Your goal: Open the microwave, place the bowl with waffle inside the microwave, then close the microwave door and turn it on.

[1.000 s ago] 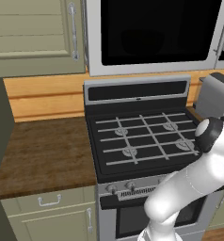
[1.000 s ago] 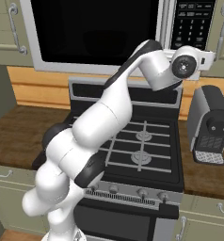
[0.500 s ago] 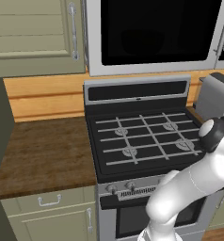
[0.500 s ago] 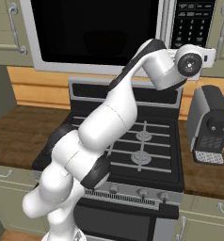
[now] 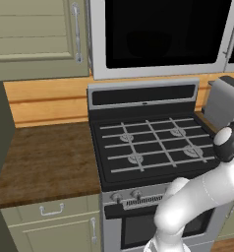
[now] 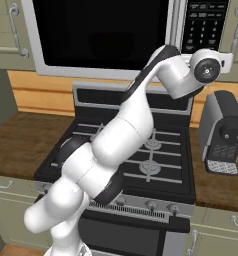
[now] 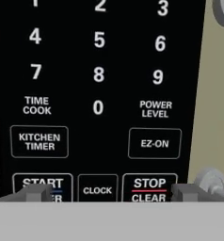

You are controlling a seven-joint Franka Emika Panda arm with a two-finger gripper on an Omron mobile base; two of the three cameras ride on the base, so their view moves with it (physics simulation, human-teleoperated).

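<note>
The microwave (image 5: 163, 71) hangs above the stove with the microwave door (image 6: 101, 35) shut, its black glass dark, and its bar handle (image 6: 177, 25) beside the keypad (image 6: 206, 25). My arm reaches up so the hand (image 6: 209, 70) is right in front of that keypad. In the hand view my gripper (image 7: 111, 193) is open and empty, very close to the panel. One fingertip (image 7: 36, 193) lies over the START button (image 7: 42, 183); the other is to the right of STOP CLEAR (image 7: 149, 188). The bowl with waffle is hidden.
A black-topped gas stove (image 5: 153, 142) lies below the microwave. A grey coffee machine (image 6: 225, 135) stands on the wooden counter to its right. More counter (image 5: 40, 162) lies to the left. Beige cabinets (image 5: 35, 34) flank the microwave, with a cabinet handle (image 6: 236, 30) near the keypad.
The hand has shifted a little to the right, closer in front of the keypad. The jaws stay open and the door stays shut.
</note>
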